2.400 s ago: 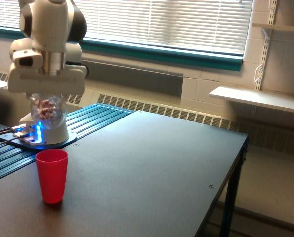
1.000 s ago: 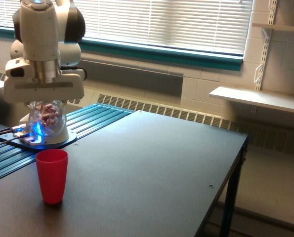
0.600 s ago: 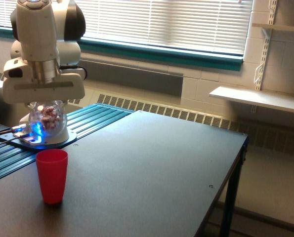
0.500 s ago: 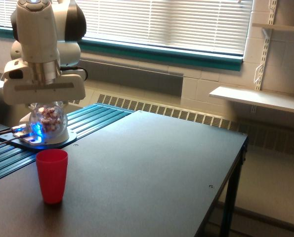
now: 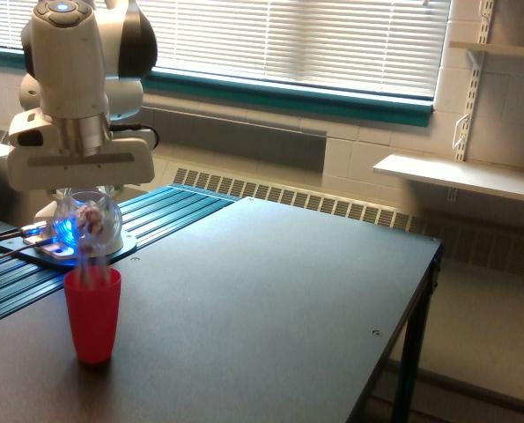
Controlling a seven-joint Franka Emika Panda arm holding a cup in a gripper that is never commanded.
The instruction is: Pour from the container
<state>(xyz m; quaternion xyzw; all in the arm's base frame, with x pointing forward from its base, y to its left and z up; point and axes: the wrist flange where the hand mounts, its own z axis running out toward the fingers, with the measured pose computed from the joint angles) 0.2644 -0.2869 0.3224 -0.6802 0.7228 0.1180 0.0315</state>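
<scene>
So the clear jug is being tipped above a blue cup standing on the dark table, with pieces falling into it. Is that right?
Not quite: the cup is red, not blue, as the exterior view shows. The rest holds: the clear jug, held under the gripper, is tipped above the cup on the dark table, with a streak of pieces dropping toward the cup's mouth.

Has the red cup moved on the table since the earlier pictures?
No. The red cup stands at the same spot before the blue-lit robot base.

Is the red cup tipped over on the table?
No, the red cup stands upright on the table, directly below the container held by the gripper.
</scene>
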